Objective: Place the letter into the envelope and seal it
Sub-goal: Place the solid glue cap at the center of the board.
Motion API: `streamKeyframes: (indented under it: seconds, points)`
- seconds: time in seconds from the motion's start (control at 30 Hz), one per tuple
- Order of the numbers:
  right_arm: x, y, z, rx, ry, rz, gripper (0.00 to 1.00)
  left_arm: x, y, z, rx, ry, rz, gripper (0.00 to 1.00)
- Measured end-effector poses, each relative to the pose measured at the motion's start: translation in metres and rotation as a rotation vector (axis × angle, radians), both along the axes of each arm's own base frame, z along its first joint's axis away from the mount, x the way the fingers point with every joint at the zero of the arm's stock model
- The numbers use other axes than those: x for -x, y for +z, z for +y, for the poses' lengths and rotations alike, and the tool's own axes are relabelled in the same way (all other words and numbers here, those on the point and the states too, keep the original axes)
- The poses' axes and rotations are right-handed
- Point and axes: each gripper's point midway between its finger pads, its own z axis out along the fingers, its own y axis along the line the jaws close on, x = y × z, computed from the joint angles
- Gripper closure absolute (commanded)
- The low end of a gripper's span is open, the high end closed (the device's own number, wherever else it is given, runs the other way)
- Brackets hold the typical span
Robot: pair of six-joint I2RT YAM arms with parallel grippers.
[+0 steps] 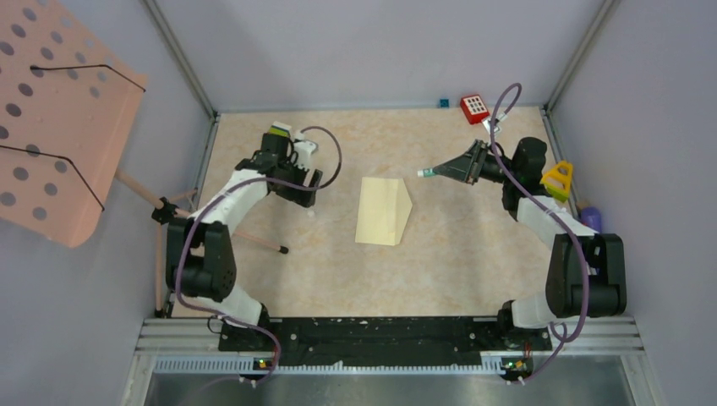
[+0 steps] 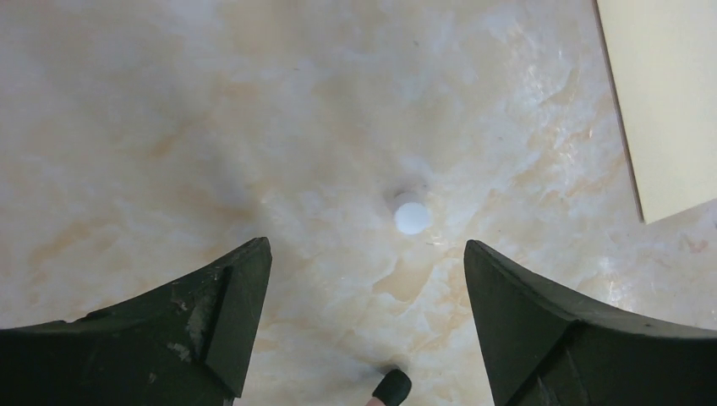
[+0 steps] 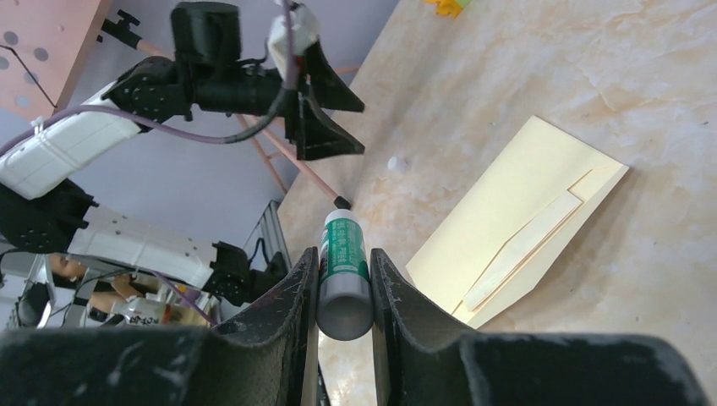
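Centre of the marble-pattern table [image 1: 279,288]: the pale yellow envelope [image 1: 385,210] lies flat, clear of both arms, triangular flap on the side toward the right arm. The flap isn't stuck down; in the right wrist view it's open, folded out away from the envelope face. Left gripper [image 1: 309,199] hangs over bare tabletop just left of the envelope, jaws spread wide, nothing between them. Left wrist view shows a small white round cap [image 2: 411,217] on the table just ahead of the gap between the fingers, not touching them, with the envelope's corner at the upper right of that view. Right gripper [image 1: 448,169] is off to the right of the envelope and raised, clamped narrow on a glue stick [image 3: 344,271] with a green label, tip pointing toward the table centre. The stick sits lengthwise between the two fingers [image 3: 287,296]. At the back edge there's a red keypad-like object [image 1: 474,106], a yellow item [image 1: 556,179] by the right arm, and a pink perforated board [image 1: 59,118] at far left.
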Motion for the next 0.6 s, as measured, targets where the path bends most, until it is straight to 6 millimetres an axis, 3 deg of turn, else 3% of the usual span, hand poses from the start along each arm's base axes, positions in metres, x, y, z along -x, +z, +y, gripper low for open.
streamKeyframes:
  seconds: [0.13, 0.23, 0.37, 0.6]
  points:
    - [0.0, -0.003, 0.0, 0.009, -0.002, 0.004, 1.0, -0.015, 0.035, 0.028, 0.085, 0.114, -0.216, 0.02]
    - [0.0, -0.005, -0.001, 0.014, -0.003, 0.004, 1.0, -0.019, 0.043, 0.054, 0.12, 0.215, -0.339, 0.01]
    - [0.0, -0.007, -0.001, 0.018, -0.003, 0.01, 1.0, -0.014, 0.036, 0.084, 0.134, 0.338, -0.471, 0.01]
    - [-0.001, -0.013, 0.001, 0.053, -0.006, -0.001, 1.0, -0.005, 0.013, 0.086, 0.187, 0.39, -0.563, 0.01]
